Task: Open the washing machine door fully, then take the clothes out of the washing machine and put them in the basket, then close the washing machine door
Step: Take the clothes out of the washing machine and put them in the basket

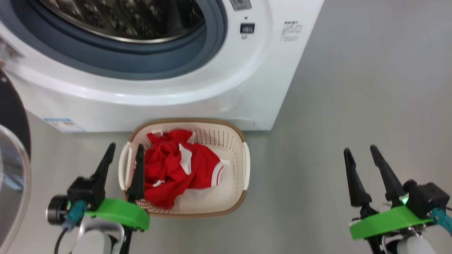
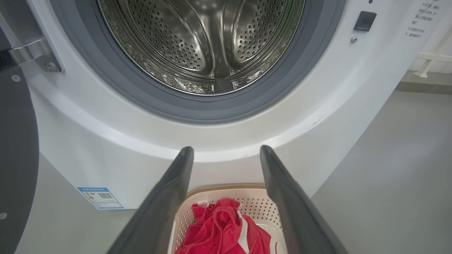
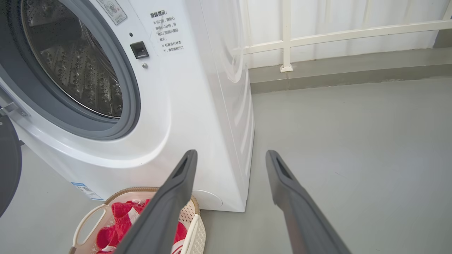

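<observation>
The red clothes (image 1: 178, 167) with white trim lie crumpled in the cream basket (image 1: 233, 141), which stands on the floor before the white washing machine (image 1: 197, 95). The steel drum (image 2: 204, 42) looks bare inside. The washing machine door (image 1: 12, 169) hangs swung out at the far left, black rim and glass bowl showing. My left gripper (image 1: 125, 150) is open above the basket's left handle, nothing between its fingers. My right gripper (image 1: 360, 151) is open over bare floor to the right. The clothes (image 2: 226, 229) and basket (image 3: 196, 225) also show low in both wrist views.
Grey floor (image 1: 353, 106) stretches right of the machine. A white railing (image 3: 317, 35) and a low ledge run along the back wall. A blue label (image 1: 61, 123) sits low on the machine's front.
</observation>
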Tool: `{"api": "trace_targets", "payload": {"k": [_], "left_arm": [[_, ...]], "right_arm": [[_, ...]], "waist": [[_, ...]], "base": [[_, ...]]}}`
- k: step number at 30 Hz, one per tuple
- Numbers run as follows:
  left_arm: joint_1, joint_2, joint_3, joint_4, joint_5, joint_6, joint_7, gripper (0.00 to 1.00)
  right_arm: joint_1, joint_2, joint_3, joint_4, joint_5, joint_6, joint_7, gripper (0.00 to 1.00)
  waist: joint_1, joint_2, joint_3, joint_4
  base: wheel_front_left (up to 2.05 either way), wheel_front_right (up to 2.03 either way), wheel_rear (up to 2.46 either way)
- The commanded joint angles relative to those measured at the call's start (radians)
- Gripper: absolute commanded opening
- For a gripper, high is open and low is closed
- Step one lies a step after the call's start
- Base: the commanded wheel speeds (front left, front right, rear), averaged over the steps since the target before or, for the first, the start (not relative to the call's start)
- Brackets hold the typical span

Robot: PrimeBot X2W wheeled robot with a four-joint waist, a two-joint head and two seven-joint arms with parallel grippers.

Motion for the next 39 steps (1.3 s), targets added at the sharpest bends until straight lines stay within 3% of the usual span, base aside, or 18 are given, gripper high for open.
{"api": "trace_targets", "payload": {"k": [1, 22, 39], "left_arm": [[0.040, 0.026, 0.037, -0.051, 0.002, -0.003, -0.005, 1.00], [0.311, 0.026, 0.083, -0.243, 0.024, -0.010, -0.005, 1.00], [0.378, 0.026, 0.098, -0.291, 0.019, 0.002, -0.005, 1.00]], "right_arm": [[0.024, -0.009, 0.022, -0.017, -0.003, 0.007, -0.006, 1.00], [0.200, -0.028, 0.003, -0.021, 0.004, 0.007, -0.006, 1.00], [0.232, -0.022, -0.013, -0.030, 0.002, 0.007, -0.006, 1.00]], "waist": [[0.0000, 0.0000, -0.066, 0.008], [0.0000, 0.0000, -0.240, 0.014], [0.0000, 0.0000, -0.255, 0.004]], "base": [[0.00, 0.00, 0.00], [0.00, 0.00, 0.00], [0.00, 0.00, 0.00]]}}
